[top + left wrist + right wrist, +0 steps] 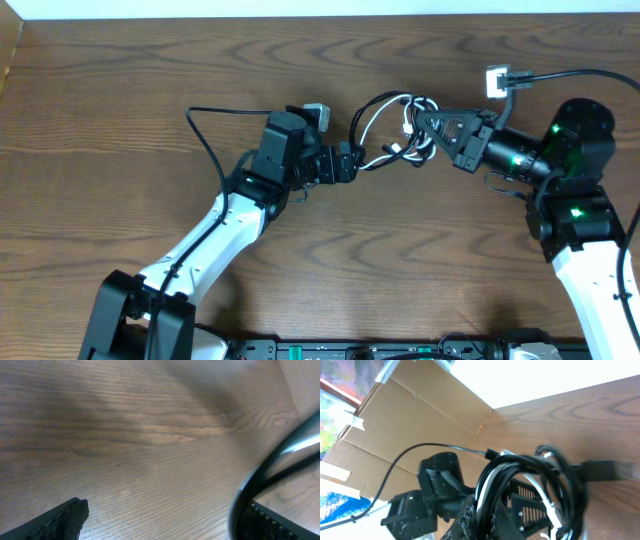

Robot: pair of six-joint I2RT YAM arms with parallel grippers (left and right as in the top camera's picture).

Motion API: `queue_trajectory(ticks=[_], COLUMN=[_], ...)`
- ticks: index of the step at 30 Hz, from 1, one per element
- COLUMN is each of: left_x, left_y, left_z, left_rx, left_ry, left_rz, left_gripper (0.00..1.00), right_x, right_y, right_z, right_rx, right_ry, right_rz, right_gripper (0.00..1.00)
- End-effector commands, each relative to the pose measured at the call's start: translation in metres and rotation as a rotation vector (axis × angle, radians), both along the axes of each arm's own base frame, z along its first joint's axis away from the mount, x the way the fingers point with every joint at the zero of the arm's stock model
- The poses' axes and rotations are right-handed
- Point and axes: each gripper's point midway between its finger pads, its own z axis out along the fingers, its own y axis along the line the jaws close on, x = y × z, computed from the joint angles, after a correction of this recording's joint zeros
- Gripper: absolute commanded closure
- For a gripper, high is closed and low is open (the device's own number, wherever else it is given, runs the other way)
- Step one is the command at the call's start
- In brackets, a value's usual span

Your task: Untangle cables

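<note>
Standing by the table (120, 80), I saw the cables (395, 128) bunched in a knot of black and white loops near the middle of the wood, a little toward the far side, between the two arms.

The right gripper (425, 122) came in from the right with its nose pushed into that knot. Its jaws were closed on the tangle. From the camera on its own wrist, the loops (520, 467) arched up and over the right gripper (507, 510), black strands outermost and white ones inside them, lifted clear of the wood.

The left gripper (352, 162) sat just beside the knot on its left, low over the table, with a few strands trailing from the knot toward it. Its jaws stood wide apart with only bare wood showing between them. In its wrist view the left gripper (165, 510) showed one dark fingertip (67, 520) at the lower left, and blurred black and white strands (280, 465) swept past close to the other finger at the lower right. I could not tell whether they touched it.

A white plug (497, 82) sat on the right gripper, apart from the knot, farther back and to the right, with a black cord running off toward the right edge.

Past the table's far left end stood a cardboard box (420, 415).
</note>
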Motion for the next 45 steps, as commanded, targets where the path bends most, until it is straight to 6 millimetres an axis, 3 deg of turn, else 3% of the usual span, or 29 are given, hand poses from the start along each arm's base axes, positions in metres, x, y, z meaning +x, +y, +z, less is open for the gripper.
queue_trajectory(ticks=[1, 8, 23, 31, 36, 45], left_x=[0.005, 0.001, 0.004, 0.005, 0.003, -0.005], left_y=[0.012, 0.028, 0.037, 0.037, 0.031, -0.003], left_z=[-0.024, -0.039, -0.042, -0.042, -0.039, -0.026], left_rx=[0.085, 0.181, 0.241, 0.236, 0.206, 0.120], left_ry=[0.026, 0.051, 0.029, 0.029, 0.030, -0.013], left_rz=[0.028, 0.057, 0.073, 0.074, 0.049, -0.068], left_gripper=[0.05, 0.05, 0.05, 0.05, 0.05, 0.05], right_x=[-0.008, -0.002, 0.003, 0.001, 0.006, 0.005], right_y=[-0.010, -0.032, -0.107, -0.108, -0.115, -0.125], right_z=[0.028, 0.030, 0.033, 0.028, 0.002, -0.059], right_rx=[0.011, 0.018, 0.045, 0.048, 0.002, -0.186], right_ry=[-0.092, -0.088, -0.073, -0.049, 0.031, 0.164], right_rz=[-0.018, -0.074, -0.198, -0.190, -0.258, -0.339], right_gripper=[0.99, 0.99, 0.99, 0.99, 0.96, 0.87])
